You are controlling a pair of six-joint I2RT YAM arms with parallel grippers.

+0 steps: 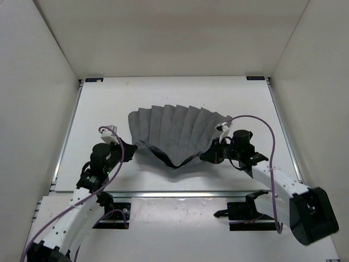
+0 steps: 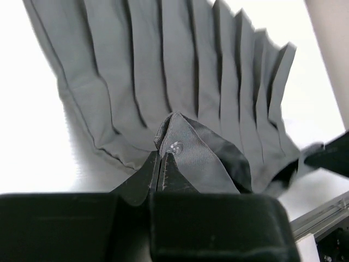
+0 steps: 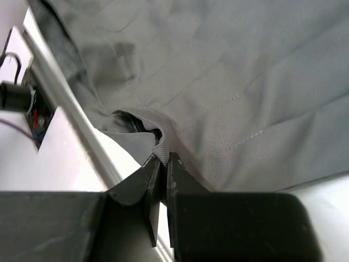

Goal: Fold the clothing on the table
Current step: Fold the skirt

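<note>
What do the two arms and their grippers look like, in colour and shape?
The left arm and right arm have white links and black joints. A thin purple cable loops along each. The left gripper and right gripper have black, tapered fingers.

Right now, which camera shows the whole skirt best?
Top external: the whole skirt is fanned out, its near edge lifted off the table, both near corners pinched. Left wrist shows the pleats and the corner the left gripper holds; right wrist only close fabric at the right gripper.
</note>
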